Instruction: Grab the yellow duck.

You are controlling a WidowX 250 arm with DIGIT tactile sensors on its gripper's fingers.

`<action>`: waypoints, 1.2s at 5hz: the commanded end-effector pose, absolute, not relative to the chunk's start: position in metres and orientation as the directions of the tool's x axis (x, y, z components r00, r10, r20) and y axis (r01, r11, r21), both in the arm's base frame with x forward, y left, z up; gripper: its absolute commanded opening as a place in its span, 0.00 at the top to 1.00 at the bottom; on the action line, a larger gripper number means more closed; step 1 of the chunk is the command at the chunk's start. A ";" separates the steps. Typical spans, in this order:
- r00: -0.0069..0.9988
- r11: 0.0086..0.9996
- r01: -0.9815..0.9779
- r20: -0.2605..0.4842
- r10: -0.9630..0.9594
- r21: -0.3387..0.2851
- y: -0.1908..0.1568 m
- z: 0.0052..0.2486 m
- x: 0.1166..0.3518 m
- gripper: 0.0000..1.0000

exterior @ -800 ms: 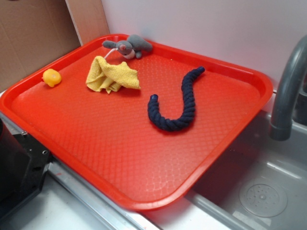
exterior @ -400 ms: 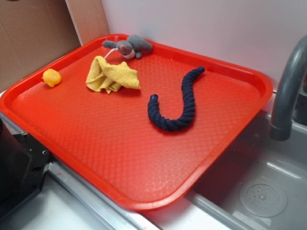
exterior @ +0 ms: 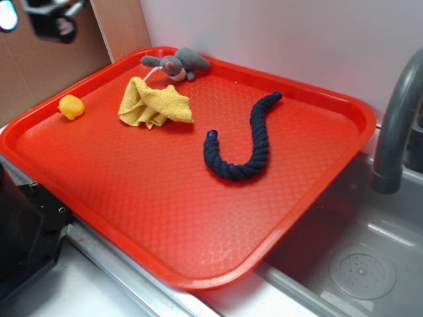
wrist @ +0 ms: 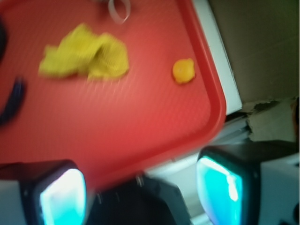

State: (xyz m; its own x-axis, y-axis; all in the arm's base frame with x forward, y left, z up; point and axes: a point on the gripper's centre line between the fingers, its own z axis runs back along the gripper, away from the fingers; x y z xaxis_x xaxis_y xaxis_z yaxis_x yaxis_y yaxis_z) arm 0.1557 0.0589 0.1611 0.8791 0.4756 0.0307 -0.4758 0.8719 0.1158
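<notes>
Far left in the exterior view, a brown cardboard panel (exterior: 39,72) leans behind the setup, and the black gripper (exterior: 49,16) sits at the frame's eleven o'clock corner, high above everything. In the wrist view its two pale, cyan-lit fingers (wrist: 63,197) stand wide apart with nothing between them. Below, at eight o'clock, a black boxy block (exterior: 23,231) rests on a light counter (exterior: 73,290).

The large, shallow red plastic tray (exterior: 165,218) with a dimpled floor fills the middle of the scene. The tiny, rounded, glossy yellow-orange rubber duck (exterior: 71,106) lies at the tray's ten o'clock, just beside the left rim and apart from the other items; the wrist view shows it (wrist: 183,71) near the rim too. To its right is a crumpled yellow terry cloth (exterior: 155,104), and just behind it, at the tray's twelve o'clock, a small grey plush mouse (exterior: 177,64) lies against the rim. Right of centre, a dark navy twisted rope (exterior: 241,148) curves in a hook shape.

A plain white wall (exterior: 284,39) backs the tray. At the right, a grey curved faucet (exterior: 396,125) arches over a grey metal sink basin (exterior: 357,257).
</notes>
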 end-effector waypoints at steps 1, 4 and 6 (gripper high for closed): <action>0.519 0.516 -0.854 0.167 0.838 0.064 0.102 0.132 0.165 0.00; 0.199 0.196 -0.980 0.133 0.971 0.033 0.161 0.076 0.150 0.00; 0.205 0.194 -0.976 0.123 0.971 0.097 0.176 0.042 0.178 0.00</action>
State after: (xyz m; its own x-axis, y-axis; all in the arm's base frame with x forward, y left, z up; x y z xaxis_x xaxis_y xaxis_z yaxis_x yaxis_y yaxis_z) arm 0.1804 0.1717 0.0279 0.2015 0.9762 0.0805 -0.9727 0.1898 0.1335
